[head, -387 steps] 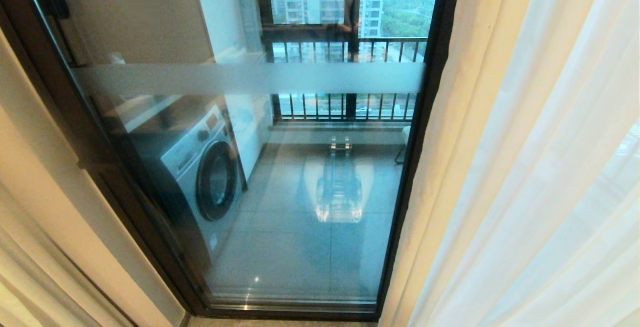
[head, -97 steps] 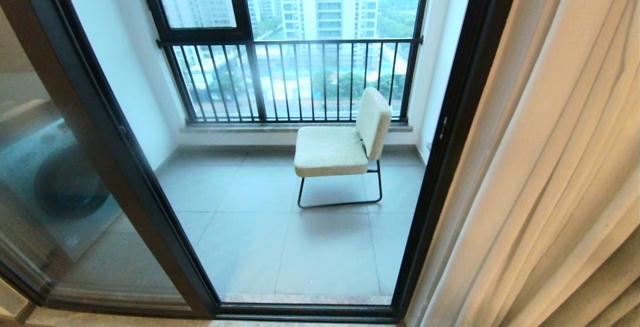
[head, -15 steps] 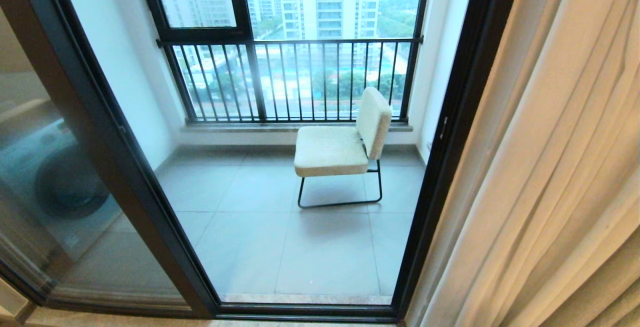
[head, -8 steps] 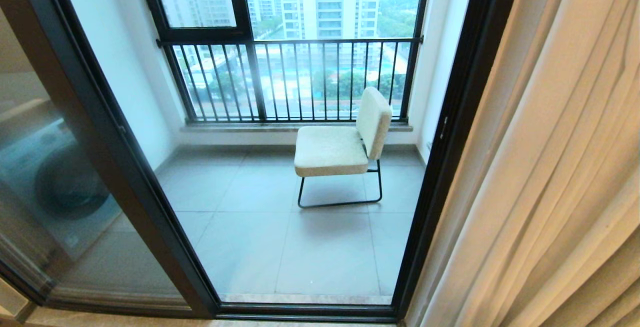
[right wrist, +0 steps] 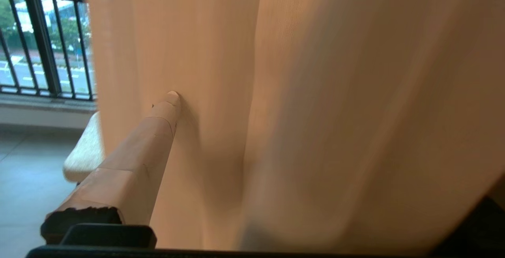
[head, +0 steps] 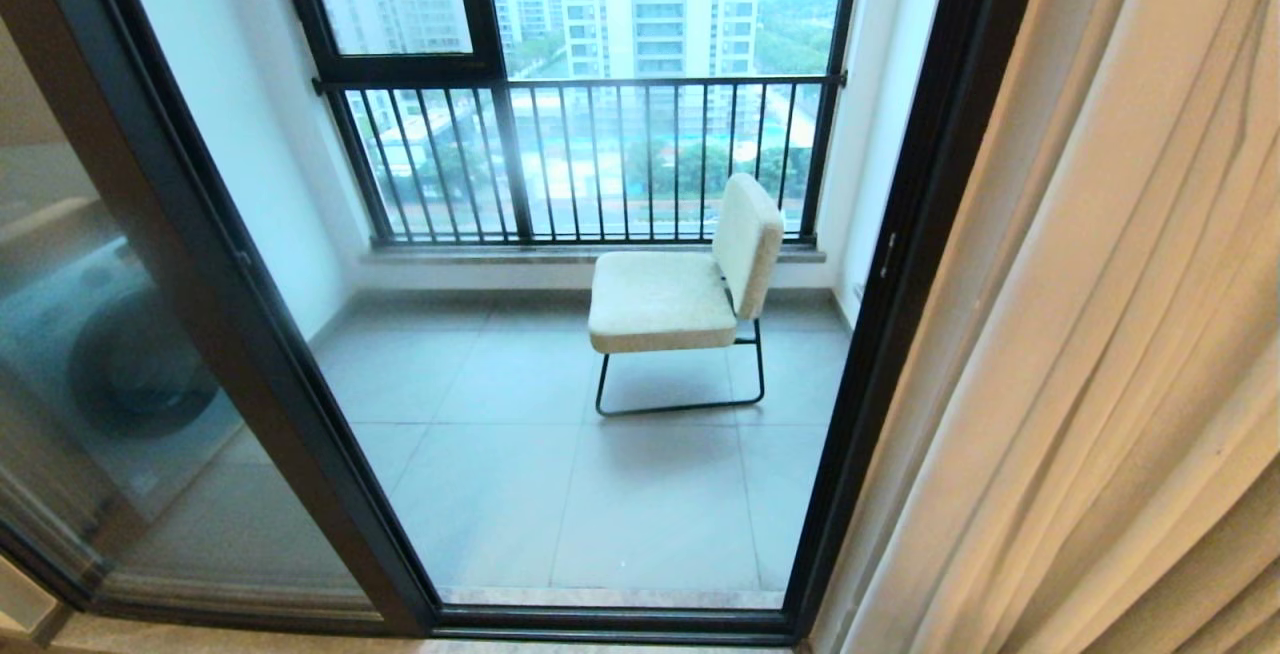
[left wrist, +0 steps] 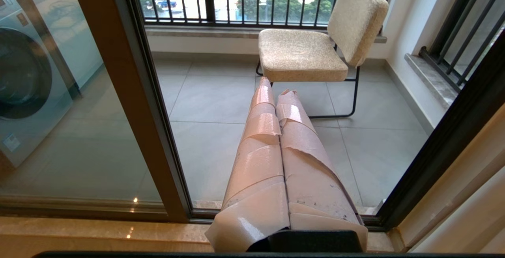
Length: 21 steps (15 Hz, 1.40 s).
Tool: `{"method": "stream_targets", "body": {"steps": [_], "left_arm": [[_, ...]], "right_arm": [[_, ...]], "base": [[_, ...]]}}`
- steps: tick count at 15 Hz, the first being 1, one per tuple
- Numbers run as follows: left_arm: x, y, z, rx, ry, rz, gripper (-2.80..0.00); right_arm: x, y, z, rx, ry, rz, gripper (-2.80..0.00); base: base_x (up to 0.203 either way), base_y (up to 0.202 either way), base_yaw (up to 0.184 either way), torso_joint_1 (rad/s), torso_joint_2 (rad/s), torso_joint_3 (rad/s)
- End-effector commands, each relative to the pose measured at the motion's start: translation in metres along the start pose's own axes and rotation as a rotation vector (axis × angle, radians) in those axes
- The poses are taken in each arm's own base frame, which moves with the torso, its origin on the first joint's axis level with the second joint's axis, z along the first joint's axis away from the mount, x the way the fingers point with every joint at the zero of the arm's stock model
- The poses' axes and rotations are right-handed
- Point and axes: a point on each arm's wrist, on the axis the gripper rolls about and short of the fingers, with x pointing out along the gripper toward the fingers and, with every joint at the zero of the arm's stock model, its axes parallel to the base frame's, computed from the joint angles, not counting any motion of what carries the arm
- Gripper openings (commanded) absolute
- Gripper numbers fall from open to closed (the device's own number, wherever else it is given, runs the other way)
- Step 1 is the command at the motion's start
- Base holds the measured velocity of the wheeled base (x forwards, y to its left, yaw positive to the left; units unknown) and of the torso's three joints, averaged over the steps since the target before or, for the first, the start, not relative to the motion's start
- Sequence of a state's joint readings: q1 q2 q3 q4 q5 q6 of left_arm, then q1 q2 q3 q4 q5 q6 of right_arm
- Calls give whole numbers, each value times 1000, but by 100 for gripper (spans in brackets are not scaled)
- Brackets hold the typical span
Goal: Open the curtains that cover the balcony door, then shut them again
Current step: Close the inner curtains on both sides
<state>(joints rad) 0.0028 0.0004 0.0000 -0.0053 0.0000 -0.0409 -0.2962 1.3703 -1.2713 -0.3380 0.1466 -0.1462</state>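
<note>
The pale beige curtains (head: 1080,334) hang in gathered pleats on the right of the head view, beside the dark right jamb. The balcony door (head: 250,334) is a dark-framed glass panel standing at the left, and the doorway between shows the balcony. Neither gripper appears in the head view. In the right wrist view my right gripper (right wrist: 276,104) is open and pushed into the curtains (right wrist: 315,92). One taped finger (right wrist: 158,124) touches the cloth with its tip; the other is hidden behind a fold. My left gripper (left wrist: 274,88) is shut and empty, held low and pointing out at the balcony floor.
A cream chair (head: 680,294) on a black frame stands on the grey tiled balcony before the dark railing (head: 600,154). A washing machine (head: 130,364) shows through the glass panel at the left. A stone sill (left wrist: 98,238) runs along the door track.
Over the last second the curtain's folds at the right have shifted slightly. The left arm has not moved. Since the oldest frame the camera has moved to the right.
</note>
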Motion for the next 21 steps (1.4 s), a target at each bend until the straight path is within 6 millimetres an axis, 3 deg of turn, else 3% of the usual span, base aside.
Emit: {"method": "stream_targets", "body": {"steps": [1,5,10,11,16,21], "left_arm": [[0,0,0,-1,-1,0,-280],[0,0,0,-1,-1,0,-280],[0,0,0,-1,-1,0,-280],[0,0,0,-1,-1,0,-280],[0,0,0,-1,-1,0,-280],[0,0,0,-1,-1,0,-280]], "right_arm": [[23,-2,-10,0,7,5,0],[43,-4,-13,-2,-21,2,0],[52,-5,-18,-3,-25,5,0],[54,-5,-19,-3,-23,5,-280],[49,-3,-15,-3,-32,9,-280],[29,-1,-2,38,-59,11,-280]], "base": [[0,0,0,0,0,0],[0,0,0,0,0,0],[0,0,0,0,0,0],[0,0,0,0,0,0],[0,0,0,0,0,0],[0,0,0,0,0,0]]}}
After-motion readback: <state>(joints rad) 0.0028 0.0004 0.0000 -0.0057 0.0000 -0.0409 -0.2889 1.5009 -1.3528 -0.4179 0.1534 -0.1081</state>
